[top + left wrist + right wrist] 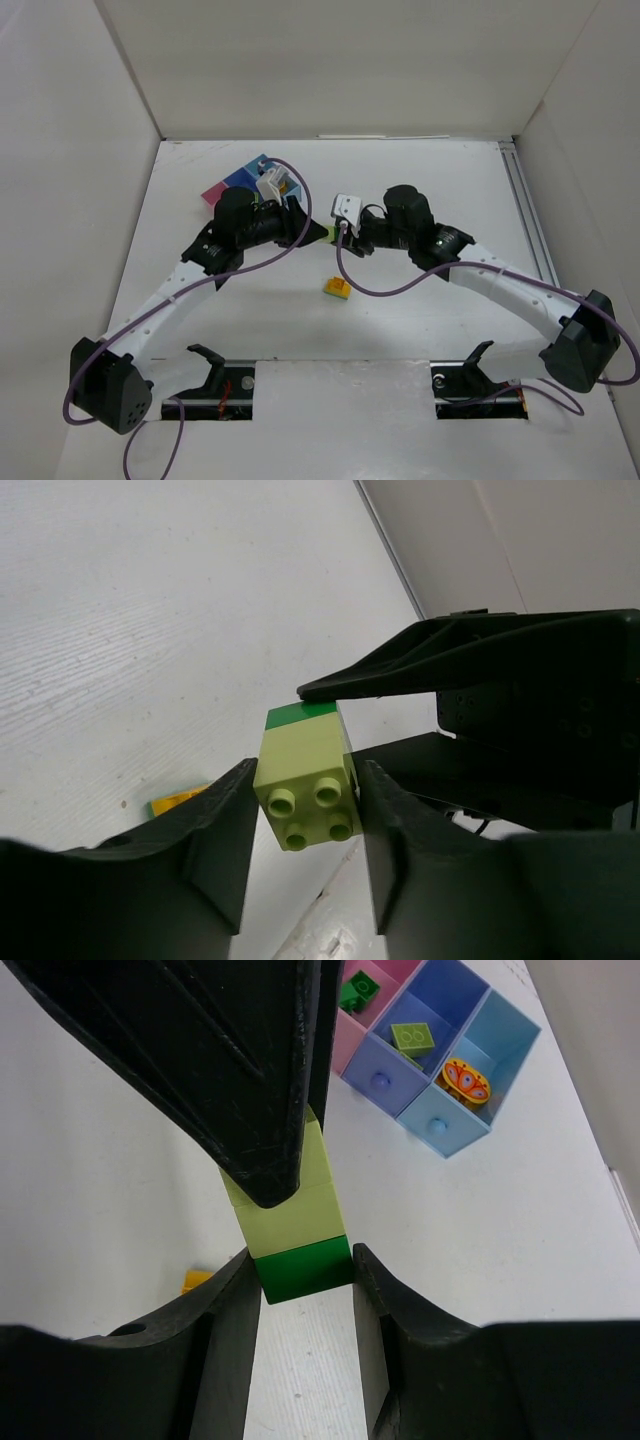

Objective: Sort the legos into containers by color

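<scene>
Nearest the arm bases, an orange-yellow brick [337, 287] lay loose on the surface [420, 320], just below centre in the top view. Beyond it, at mid-frame, the arms met tip to tip on a two-brick stack, apparently held clear of the surface. The left end effector [305, 785] was narrowed onto the lime brick [300, 745], fingers against both sides. The right end effector [303, 1256] clamped the dark green brick [304, 1272]. Farthest, at upper left, sat the containers [232, 182]. Pulling the pair apart looked like the step in hand. With shallow holds on smooth sides, either brick might slip and drop, or the joined stack might be dragged from one grip. Only the right wrist view showed what was already sorted: a green piece [352, 995] in the pink compartment [352, 1048], a lime piece [412, 1035] in the blue compartment [385, 1075], and an orange piece [465, 1078] in the pale blue compartment [440, 1125]. The top view hid the stack almost wholly.
</scene>
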You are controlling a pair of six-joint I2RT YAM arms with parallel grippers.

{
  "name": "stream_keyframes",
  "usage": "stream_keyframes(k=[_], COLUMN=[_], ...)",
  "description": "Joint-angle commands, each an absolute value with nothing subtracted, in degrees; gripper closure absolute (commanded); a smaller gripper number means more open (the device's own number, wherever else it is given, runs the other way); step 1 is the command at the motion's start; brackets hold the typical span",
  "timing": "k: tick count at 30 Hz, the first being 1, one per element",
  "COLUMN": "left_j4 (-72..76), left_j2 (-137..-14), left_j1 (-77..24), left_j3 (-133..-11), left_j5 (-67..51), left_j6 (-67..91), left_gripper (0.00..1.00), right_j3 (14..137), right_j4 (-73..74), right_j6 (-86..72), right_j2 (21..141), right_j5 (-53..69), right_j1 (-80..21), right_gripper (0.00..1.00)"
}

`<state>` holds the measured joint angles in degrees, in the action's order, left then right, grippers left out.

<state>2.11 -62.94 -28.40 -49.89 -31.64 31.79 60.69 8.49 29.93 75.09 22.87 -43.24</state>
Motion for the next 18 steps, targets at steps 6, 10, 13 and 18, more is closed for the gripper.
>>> stream_keyframes(k=[6, 10, 13, 18], left_j4=[3.9, 1.9, -1.0, -4.9], left_j2=[-63.0, -60.8, -58.9, -56.3], left_j1=[-28.5, -28.5, -28.5, -28.5], left_j3=[-52.9, -52.9, -52.9, -54.0], left_j5=[-33.1, -31.1, -27.7, -21.4], left_j6=[31.5, 31.5, 30.9, 29.8], left_gripper=[0.83, 0.88, 0.88, 0.88], right_j3=[61.7, 60.5, 59.2, 56.3], right_j4=[5.1, 5.1, 5.1, 5.1], right_j6=[29.3, 28.0, 27.9, 27.9], right_j2=[72.8, 72.8, 72.8, 71.0], right_j5=[16.0, 9.9, 5.9, 2.7], right_j1=[-43.9, -43.9, -43.9, -43.9], right_gripper=[1.00, 1.00, 1.00, 1.00])
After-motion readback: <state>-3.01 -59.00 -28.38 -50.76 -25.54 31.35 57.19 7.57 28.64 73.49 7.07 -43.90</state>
